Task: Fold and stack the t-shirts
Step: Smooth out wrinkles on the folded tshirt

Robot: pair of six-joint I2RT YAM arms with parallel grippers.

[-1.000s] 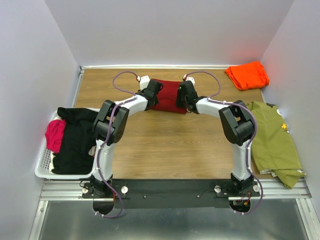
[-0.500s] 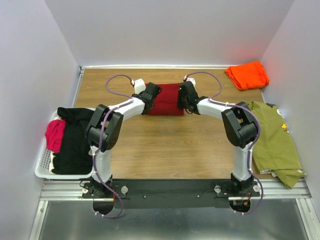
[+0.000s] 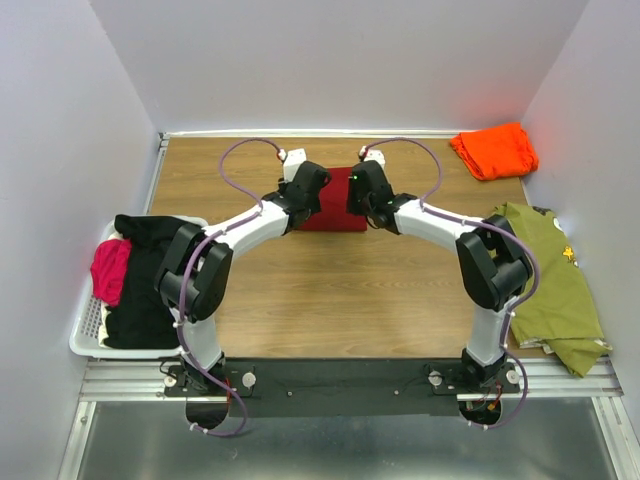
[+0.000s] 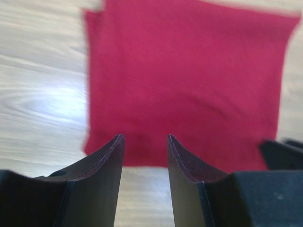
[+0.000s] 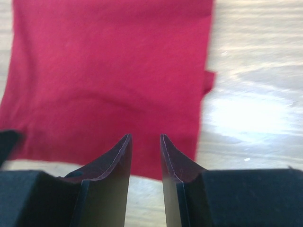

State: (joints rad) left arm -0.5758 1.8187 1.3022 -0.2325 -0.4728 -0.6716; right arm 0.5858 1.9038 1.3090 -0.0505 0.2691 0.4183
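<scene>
Two claws meet over one garment at the far middle of the table. The left claw (image 4: 144, 137) has its dark fingers parted with a clear gap and nothing between them. The right claw (image 5: 146, 136) is also parted and empty, its gap a little narrower. Both point down at the near edge of the folded dark red cloth t-shirt (image 4: 189, 80), the left claw by its left half and the right claw by its right half. The fingertips do not touch the cloth.

The red shirt lies flat as a neat rectangle on the light brown wooden table (image 3: 340, 290), with a small flap of cloth sticking out at its right edge in the right wrist view. From above, only its middle and near strip show between the two wrists.

A folded bright orange cloth t-shirt (image 3: 494, 150) sits well apart in the far right corner of the table. Nearer, along the right edge, an olive-green cloth shirt (image 3: 545, 280) lies spread out and unfolded, partly hanging over the table's side. At the left edge stands a white plastic slatted basket (image 3: 88, 330) holding a crumpled black garment (image 3: 150, 280) and, against its left side, a pink garment (image 3: 110, 270).
</scene>
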